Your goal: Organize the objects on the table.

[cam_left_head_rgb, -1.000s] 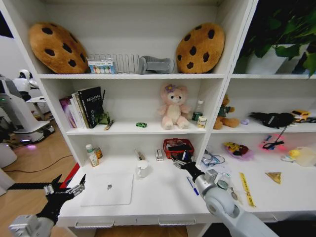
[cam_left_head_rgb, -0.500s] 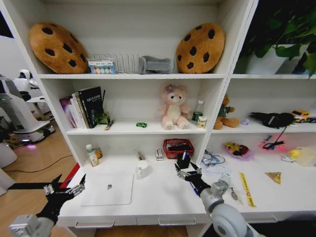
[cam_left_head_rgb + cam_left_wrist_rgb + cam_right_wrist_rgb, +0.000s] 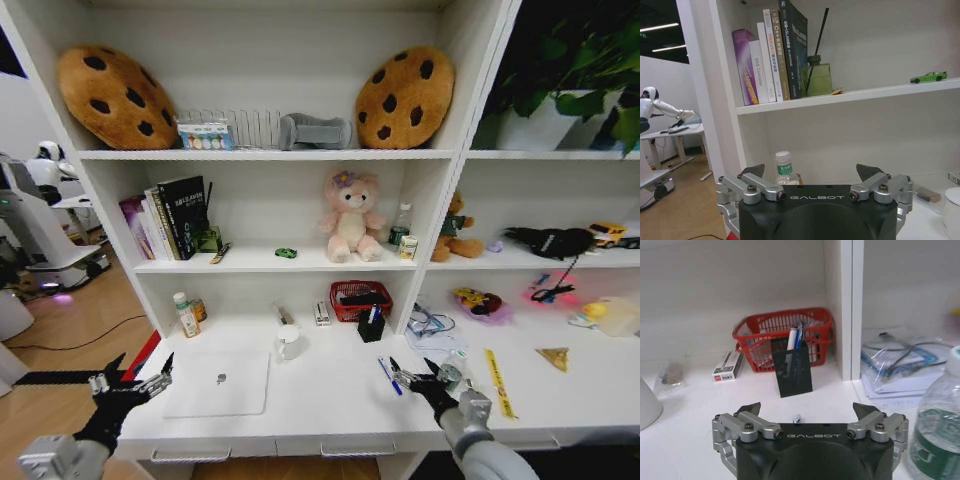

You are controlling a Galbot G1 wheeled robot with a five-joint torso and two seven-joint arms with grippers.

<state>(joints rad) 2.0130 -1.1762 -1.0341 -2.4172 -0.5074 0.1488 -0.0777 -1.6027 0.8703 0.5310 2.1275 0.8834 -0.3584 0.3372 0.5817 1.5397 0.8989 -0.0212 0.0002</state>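
We see the long white tabletop [image 3: 330, 395] under the big white shelves [image 3: 270, 155]. Our silver laptop [image 3: 220, 382] lies flat near the front left corner of the tabletop. Our right gripper [image 3: 418, 380] hangs low over the front edge, right of the middle, with its jaws wide and nothing in them. A second ago this arm was reaching in toward the back of the tabletop, and half a second ago its jaws were right at the black pen cup [image 3: 371, 325]. Now the cup stands alone, upright, just in front of the red basket [image 3: 361, 298] by the back edge, and the arm has pulled back to the front. In the right wrist view the cup [image 3: 791, 367] has pens standing in it, so we think the cup is now put away and this step is done.

Our left gripper [image 3: 130, 384] is just off the front left corner of the tabletop, jaws wide, holding nothing. It has not moved in the last second.

A blue pen [image 3: 388, 375] lies on the tabletop just beside our right gripper, so we think it is not tidied yet. The white-capped bottle [image 3: 185, 314] stands near the back left corner. The tiny green toy car [image 3: 287, 253] sits on the shelf above the tabletop, near the pink bear [image 3: 350, 216].
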